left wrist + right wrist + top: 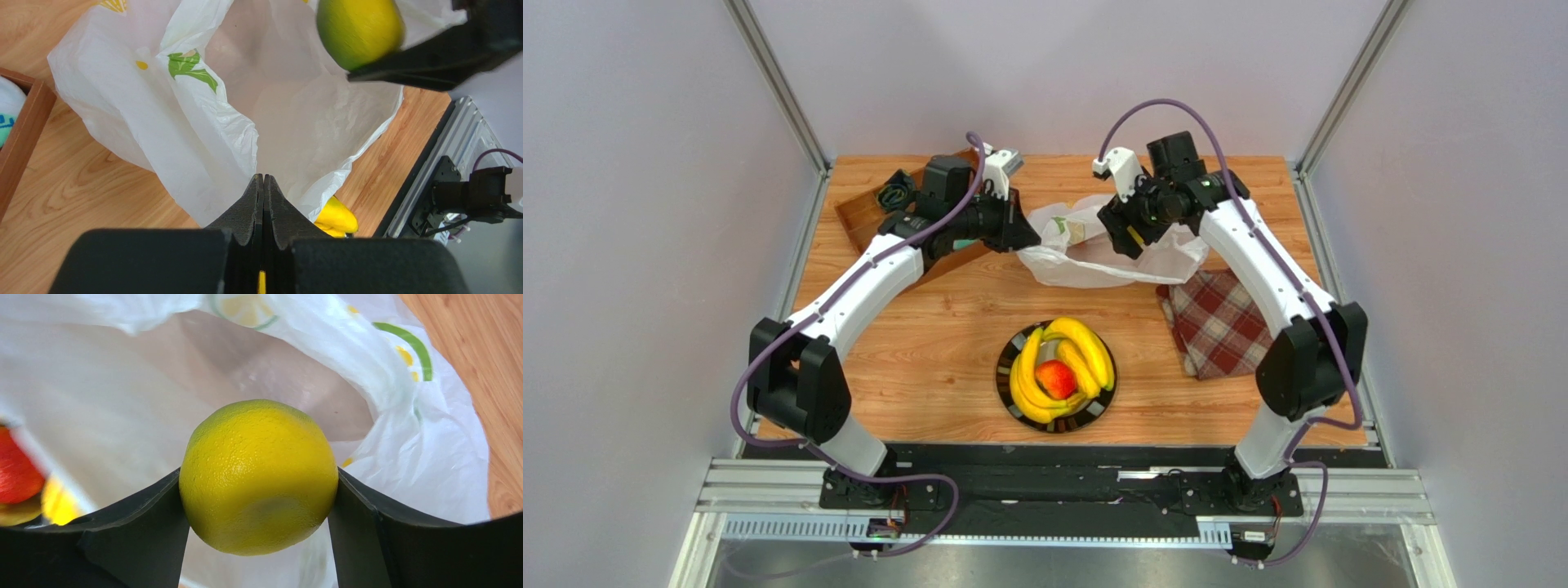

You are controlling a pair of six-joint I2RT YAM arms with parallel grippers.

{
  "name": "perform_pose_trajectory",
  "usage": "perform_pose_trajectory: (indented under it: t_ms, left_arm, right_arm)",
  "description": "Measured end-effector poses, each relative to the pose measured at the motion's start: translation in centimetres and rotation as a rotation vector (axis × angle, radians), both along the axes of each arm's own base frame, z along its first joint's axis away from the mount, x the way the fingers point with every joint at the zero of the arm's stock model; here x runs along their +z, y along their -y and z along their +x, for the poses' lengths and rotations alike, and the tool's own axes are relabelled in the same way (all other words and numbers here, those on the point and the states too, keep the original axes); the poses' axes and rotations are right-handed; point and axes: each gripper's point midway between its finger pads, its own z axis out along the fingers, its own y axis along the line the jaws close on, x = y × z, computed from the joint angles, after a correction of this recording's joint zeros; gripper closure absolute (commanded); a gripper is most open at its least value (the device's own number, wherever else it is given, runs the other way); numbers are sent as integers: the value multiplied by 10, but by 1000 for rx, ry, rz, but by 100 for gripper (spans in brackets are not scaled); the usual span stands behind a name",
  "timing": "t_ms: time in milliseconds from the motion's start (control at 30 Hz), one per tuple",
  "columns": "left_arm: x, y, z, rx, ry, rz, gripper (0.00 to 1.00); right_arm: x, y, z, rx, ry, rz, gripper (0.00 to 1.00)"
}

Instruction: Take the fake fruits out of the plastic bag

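- The plastic bag (1075,251) lies crumpled on the far half of the wooden bench (928,343), between the two arms, with its mouth spread wide.
- The left end effector (263,179) is closed, its dark pads pressed flat together and pinching the bag's thin edge, so the film is drawn out towards that arm.
- The right end effector (258,481) is gripping a round yellow-green fruit (258,478), one finger against each side of it.
- The fruit sits in front of the bag's open white interior (its skin is dimpled like citrus peel, greener on top and yellower below).
- From the left wrist camera the same fruit appears at the upper edge, raised clear of the film below it.
- A dark plate (1004,374) stands near the middle of the bench, on the arms' side of the bag and apart from it.
- On the plate lie several yellow bananas (1081,346) curved around a red fruit (1055,377).
- A red plaid cloth (1214,321) lies flat on the right side, its far corner tucked under the bag's edge.
- A wooden tray (857,218) sits at the far left corner, behind the left arm.
- At the left margin of the right wrist camera there are blurred red and yellow shapes; whether they lie inside the bag cannot be told.
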Motion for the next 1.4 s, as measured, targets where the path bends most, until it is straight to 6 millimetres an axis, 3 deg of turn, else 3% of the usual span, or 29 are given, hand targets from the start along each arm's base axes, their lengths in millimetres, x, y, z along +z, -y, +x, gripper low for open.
perform_pose_trajectory:
  t_ms: [100,200,300,400,567,700,767,800,833,1033,1167,1233,1400]
  left_arm:
    - [5,1,2,1,10,-5,100]
    - [6,1,3,1,12,-7,100]
    - [5,0,4,9,12,-2,100]
    - [5,0,5,16,13,2,100]
    - [3,-2,5,22,9,13,100]
    - [2,-8,5,37,10,24,100]
    - [4,-13,4,50,13,24,100]
    - [5,-17,4,59,15,25,100]
    - [8,-21,4,67,21,25,100]
    - [21,-40,9,116,61,24,100]
    - [13,-42,7,117,45,30,100]
    - [6,-42,5,115,31,36,100]
    - [-3,-44,3,99,39,60,100]
  right_arm:
    - [17,-6,-28,67,-11,48,47]
    - [14,-10,-64,146,-58,53,46]
    - [8,-24,-101,264,-99,45,46]
    - [0,-51,-133,427,-116,19,46]
    - [-31,-88,-166,618,-168,-35,46]
    - [-65,-105,-165,685,-222,-83,45]
    - [-80,-110,-166,706,-244,-104,36]
    - [-87,-112,-166,715,-255,-114,29]
    - [-92,-114,-166,724,-260,-121,0]
    - [-93,-123,-168,746,-250,-133,0]
    - [-74,-122,-156,714,-208,-113,0]
    - [-51,-115,-145,664,-158,-79,0]
    - [34,-89,-109,490,76,45,4]
